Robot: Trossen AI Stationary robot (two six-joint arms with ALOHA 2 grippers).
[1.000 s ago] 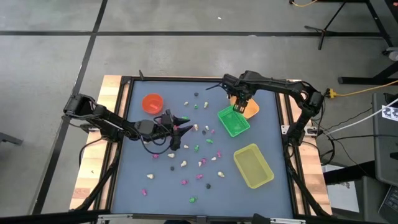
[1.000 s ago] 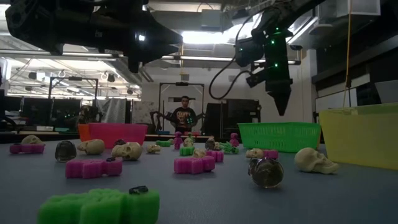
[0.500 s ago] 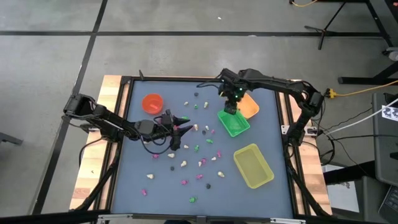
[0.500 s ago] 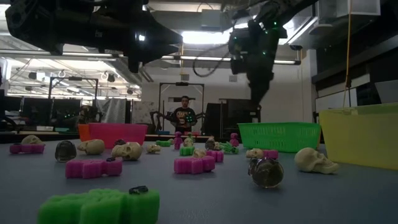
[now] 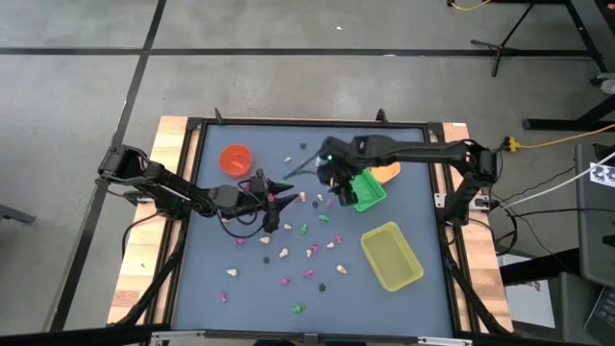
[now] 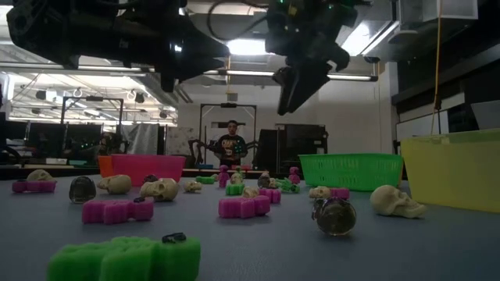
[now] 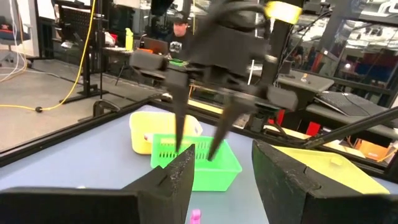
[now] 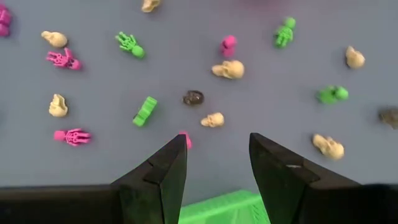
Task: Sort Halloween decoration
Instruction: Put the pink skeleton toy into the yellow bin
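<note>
The Halloween decoration (image 5: 307, 252) lies scattered over the blue table top: tiny cream skulls (image 8: 227, 69), green figures (image 8: 145, 111), pink skeletons (image 8: 73, 135) and dark pieces (image 8: 193, 97). My right gripper (image 5: 333, 188) hangs open above the table, slanting down, just left of the green tray (image 5: 365, 189). In its wrist view (image 8: 217, 146) nothing is between the fingers, and the trinkets lie below. My left gripper (image 5: 286, 193) stands level and open over the table's middle left, also with nothing in it (image 7: 217, 163). It faces my right gripper (image 7: 198, 143).
An orange cup (image 5: 235, 160) stands at the far left, and a pink cup (image 6: 146, 168) shows in the low view. The yellow tray (image 5: 391, 255) lies at the near right. An orange tray (image 5: 387, 171) peeks out behind the green one. A person (image 6: 231, 147) stands far beyond the table.
My right gripper has swung from above the green and orange trays toward the table's left, rising a little. It has rolled and tipped, and now slants down over the trinkets beside the green tray. Its fingers stay apart. My left arm has kept still.
</note>
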